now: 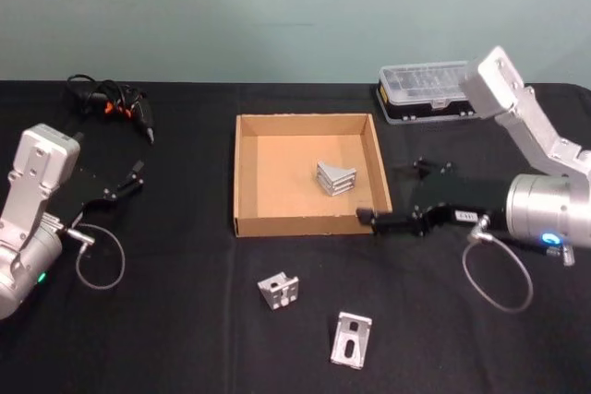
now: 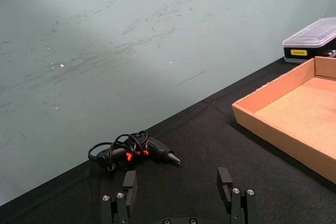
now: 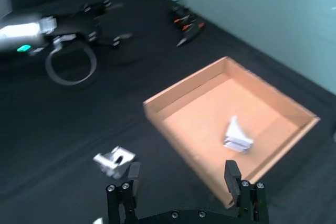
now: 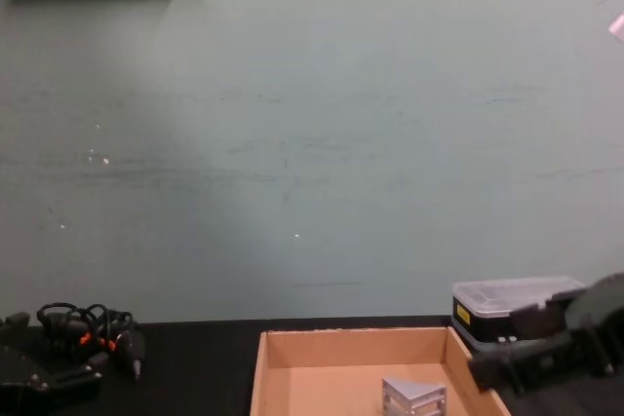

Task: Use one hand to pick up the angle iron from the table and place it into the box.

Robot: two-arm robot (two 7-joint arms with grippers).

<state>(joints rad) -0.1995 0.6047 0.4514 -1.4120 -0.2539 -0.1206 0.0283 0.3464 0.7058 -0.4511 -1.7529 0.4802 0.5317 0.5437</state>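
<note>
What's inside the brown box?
One silver angle iron lies inside the box, right of its middle. The rest of its floor looks bare. The right gripper hides a bit of the near right corner.

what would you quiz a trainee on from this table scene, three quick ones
1. How many silver metal angle irons lie on the flat black table, outside the shallow tan cardboard box?
2. True or false: the box holds one angle iron.
3. The right gripper, near the box's front right corner, has its fingers: A open and empty; B shut on an angle iron; C shut on the box wall.
Key: 1) two; 2) true; 3) A.
</note>
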